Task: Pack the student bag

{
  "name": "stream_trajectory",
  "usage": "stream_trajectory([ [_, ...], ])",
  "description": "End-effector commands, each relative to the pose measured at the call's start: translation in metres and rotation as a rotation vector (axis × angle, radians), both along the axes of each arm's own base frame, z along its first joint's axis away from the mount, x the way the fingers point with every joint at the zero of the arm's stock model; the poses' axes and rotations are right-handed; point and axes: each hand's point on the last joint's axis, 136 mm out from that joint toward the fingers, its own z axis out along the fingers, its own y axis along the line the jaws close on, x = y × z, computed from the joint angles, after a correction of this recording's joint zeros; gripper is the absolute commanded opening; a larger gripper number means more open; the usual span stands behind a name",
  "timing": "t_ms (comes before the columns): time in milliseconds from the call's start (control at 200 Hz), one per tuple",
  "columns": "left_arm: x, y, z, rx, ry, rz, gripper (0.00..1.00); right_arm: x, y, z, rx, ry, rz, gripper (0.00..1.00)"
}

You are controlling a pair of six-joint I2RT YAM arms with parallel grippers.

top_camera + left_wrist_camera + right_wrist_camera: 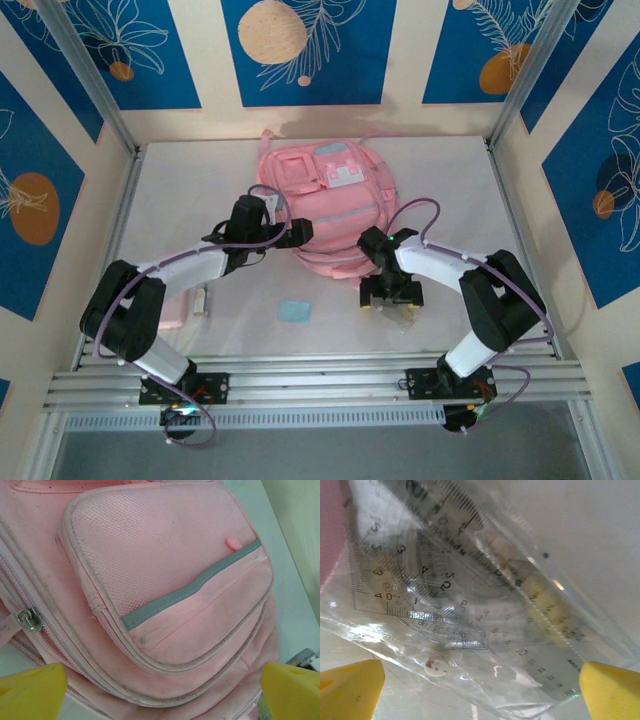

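Observation:
The student bag (325, 195), a soft pink backpack with grey stripes, lies flat at the back middle of the table. My left gripper (300, 233) hovers open at its near left side. In the left wrist view its yellow fingertips (31, 692) stand wide apart over the bag's front pocket (165, 570), with a metal zipper pull (29, 620) at the left. My right gripper (392, 296) is open just above a clear plastic pouch of rulers and a protractor (470, 600), which lies by the bag's near right corner. Its fingertips (350, 687) straddle the pouch without closing on it.
A small light-blue flat piece (295, 311) lies on the table in front of the bag. A flat pink case (175, 314) and a small white item (200, 300) lie under the left arm. Metal rails (320, 380) edge the table's near side, and wall panels close the other sides.

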Motion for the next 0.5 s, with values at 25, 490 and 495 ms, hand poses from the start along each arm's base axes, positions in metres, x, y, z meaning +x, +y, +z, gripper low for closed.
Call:
stream_trajectory([
  [25,-0.004,-0.007,0.012,-0.027,-0.005,-0.027,0.98,-0.015,0.014,-0.021,0.020,0.058,-0.017,0.97],
  [490,-0.004,-0.005,0.010,-0.026,-0.003,-0.017,0.98,-0.020,-0.007,-0.025,-0.055,0.090,-0.046,0.22],
  [495,-0.004,-0.005,0.010,-0.027,-0.003,-0.016,0.98,-0.020,-0.007,-0.024,-0.054,0.090,-0.048,0.22],
])
